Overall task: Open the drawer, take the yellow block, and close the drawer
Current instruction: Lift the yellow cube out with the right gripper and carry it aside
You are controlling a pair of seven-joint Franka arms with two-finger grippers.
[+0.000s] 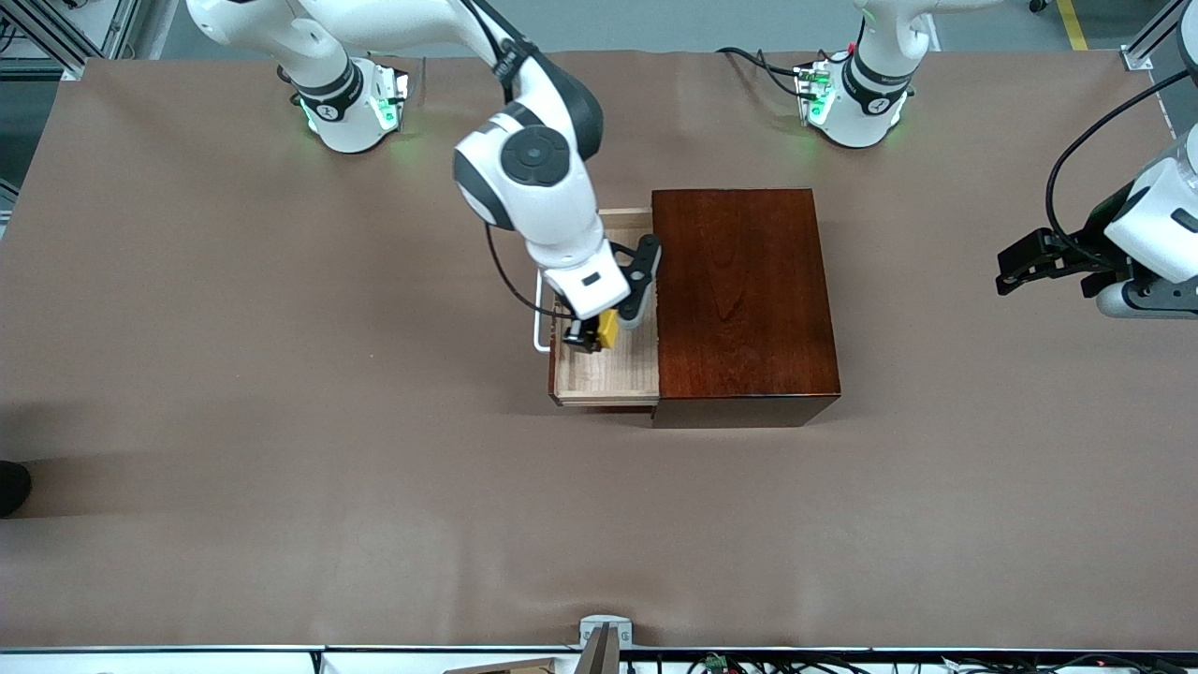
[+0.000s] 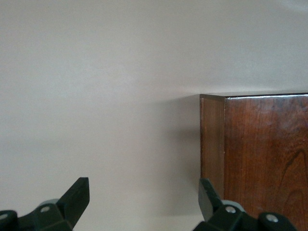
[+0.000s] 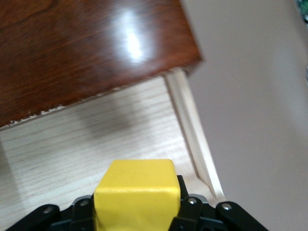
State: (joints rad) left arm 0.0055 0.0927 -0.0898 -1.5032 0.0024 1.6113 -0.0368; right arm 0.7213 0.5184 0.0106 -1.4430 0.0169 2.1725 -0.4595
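Since the drawer (image 1: 606,370) is already pulled out of the dark wooden box (image 1: 739,300) toward the right arm's end of the table, the step in hand looks like lifting the yellow block (image 1: 608,329) out, and honestly the safe way is a straight vertical lift before any sideways travel. The block shows against the tray, roughly mid-length and closer to the handle edge than to the box, so the tray's low pale walls and the white bar handle (image 1: 540,323) are right there to snag on if the arm swings early. The right gripper (image 1: 591,335) is at the drawer with its fingers clamped tight on the block; in the right wrist view the cube (image 3: 137,192) fills the space between the black fingers (image 3: 192,211) with the tray floor (image 3: 96,134) showing past it, so it reads as a solid grip, though whether the block has left the floor can't be told. Worth keeping it square so it doesn't twist out. The left gripper (image 1: 1039,262) waits over the table's edge at the left arm's end, well apart from the box, its fingers (image 2: 77,197) spread wide and holding nothing. Closing the drawer is not yet done.
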